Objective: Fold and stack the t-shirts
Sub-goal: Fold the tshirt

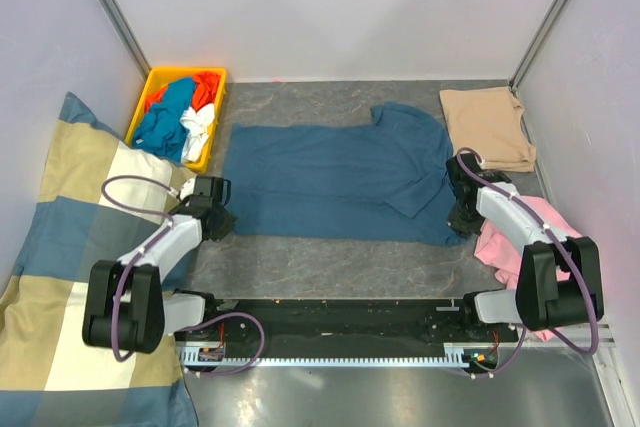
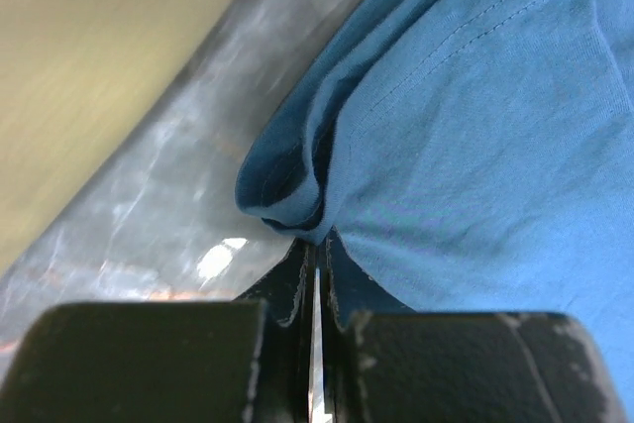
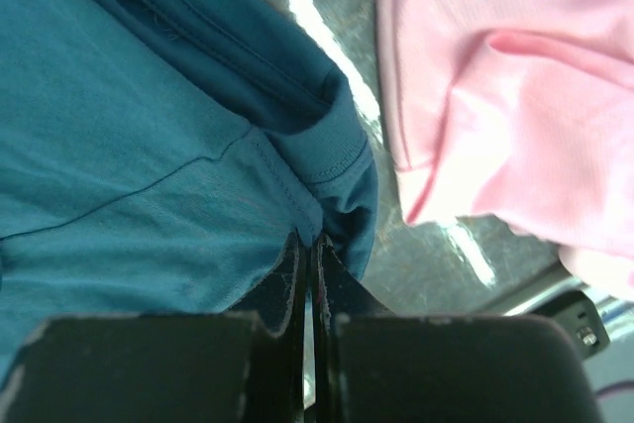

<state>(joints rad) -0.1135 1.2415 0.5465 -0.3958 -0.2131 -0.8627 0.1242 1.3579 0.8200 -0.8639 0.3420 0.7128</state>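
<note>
Pinching the teal t-shirt (image 1: pixel 330 182) at two points. The left gripper (image 2: pixel 315 257) is closed tight on a bunched fold of hem at the shirt's near-left corner. The right gripper (image 3: pixel 309 245) is closed on cloth by the ribbed collar edge, at the shirt's near-right end. The shirt lies spread flat across the middle of the bench (image 1: pixel 300 262), long axis left to right, reaching from one gripper to the other.

Risks, as I judge them:
- Both bites are thin, taken at the very tips of the jaws. Once I lift and the cloth's weight comes on, either could slip out.
- The left bite may hold one layer only, so the fold would come out skewed.
- The pink t-shirt (image 1: pixel 497 245) lies just beside the right gripper, toward the near-right corner. A sweep that way could drag it along.
- An uneven lift would pull the shirt crooked.

The tan t-shirt (image 1: pixel 488 127), folded in the far-right corner, is apart from both grippers.
</note>
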